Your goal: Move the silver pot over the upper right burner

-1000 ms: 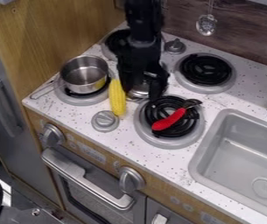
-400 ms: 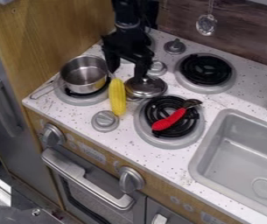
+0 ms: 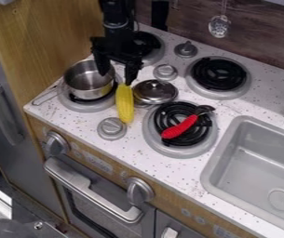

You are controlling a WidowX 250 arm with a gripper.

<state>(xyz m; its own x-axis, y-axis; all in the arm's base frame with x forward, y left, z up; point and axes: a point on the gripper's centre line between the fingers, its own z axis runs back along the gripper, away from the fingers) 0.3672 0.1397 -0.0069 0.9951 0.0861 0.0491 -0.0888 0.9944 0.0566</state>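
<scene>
Even indoor light, soft shadows, faint metallic glare

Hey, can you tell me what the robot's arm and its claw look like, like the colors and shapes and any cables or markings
The arm is black, with a chunky, blocky build. Its claw is black too, with a wide body and two narrow, dark fingers. I can't make out any cables or markings on them.

Left of center, yellow corn (image 3: 125,103) beside a lid (image 3: 156,92); near center, a red-handled utensil (image 3: 180,128) on a burner (image 3: 179,154); lower right, a sink (image 3: 246,160).
</scene>
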